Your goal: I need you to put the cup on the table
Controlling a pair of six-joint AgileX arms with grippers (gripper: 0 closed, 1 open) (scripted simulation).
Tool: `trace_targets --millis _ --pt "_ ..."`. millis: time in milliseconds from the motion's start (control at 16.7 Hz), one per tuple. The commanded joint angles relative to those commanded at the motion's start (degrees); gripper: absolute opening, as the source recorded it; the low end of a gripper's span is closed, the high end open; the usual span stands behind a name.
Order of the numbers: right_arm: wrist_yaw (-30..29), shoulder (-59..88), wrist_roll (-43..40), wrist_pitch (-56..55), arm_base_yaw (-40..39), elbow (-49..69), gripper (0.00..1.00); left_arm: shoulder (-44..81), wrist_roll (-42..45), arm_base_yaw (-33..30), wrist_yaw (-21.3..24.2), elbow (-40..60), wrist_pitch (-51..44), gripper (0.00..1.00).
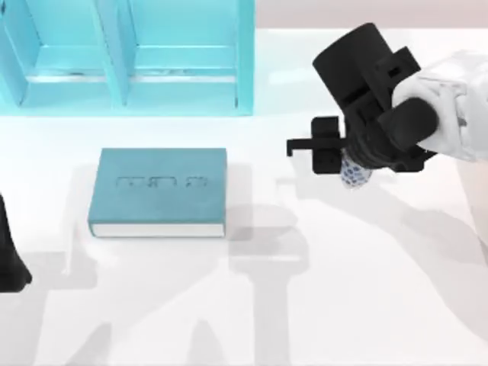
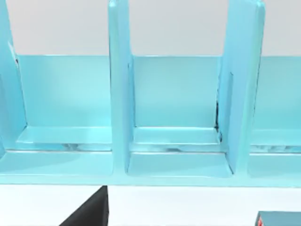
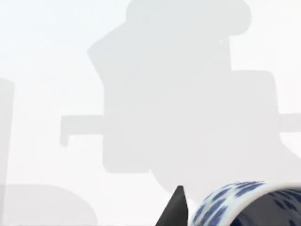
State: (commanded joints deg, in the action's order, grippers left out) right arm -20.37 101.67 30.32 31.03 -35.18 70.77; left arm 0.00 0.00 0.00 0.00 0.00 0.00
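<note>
Cup (image 1: 354, 174) under the right gripper (image 1: 352, 169), right of the teal book (image 1: 158, 191).
Wrist view adds its blue-dotted rim beside one dark fingertip (image 3: 175, 207); grip can't be told.

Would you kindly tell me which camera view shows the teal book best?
The top view: the whole book lies flat on the table, in front of the shelf unit. The left wrist view catches just one corner of it.

Teal book (image 1: 158, 191) lying flat, light-blue shelf unit (image 1: 130, 57) — behind it
</note>
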Motion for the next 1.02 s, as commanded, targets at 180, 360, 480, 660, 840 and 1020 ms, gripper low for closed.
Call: trace_targets --millis 180,360,480,660,840,1020 --pt "0.33 2.14 -0.64 -3.46 0.75 -1.16 0.0 0.0 0.0 0.0 0.0 0.0 0.0 1.0" --pt "0.66 4.5 -1.28 -7.84 1.56 -2.34 0.0 0.0 0.0 0.0 0.0 0.0 0.0 1.0" --pt "0.76 4.86 -1.49 -8.24 1.68 -2.59 0.0 0.0 0.0 0.0 0.0 0.0 0.0 1.0" --pt "0.76 4.86 -1.49 -8.24 1.68 -2.59 0.08 0.0 0.0 0.0 0.0 0.0 0.0 1.0" --pt "0.76 4.86 -1.49 -8.24 1.68 -2.59 0.3 0.0 0.0 0.0 0.0 0.0 0.0 1.0" --pt "0.76 4.86 -1.49 -8.24 1.68 -2.59 0.53 0.0 0.0 0.0 0.0 0.0 0.0 1.0"
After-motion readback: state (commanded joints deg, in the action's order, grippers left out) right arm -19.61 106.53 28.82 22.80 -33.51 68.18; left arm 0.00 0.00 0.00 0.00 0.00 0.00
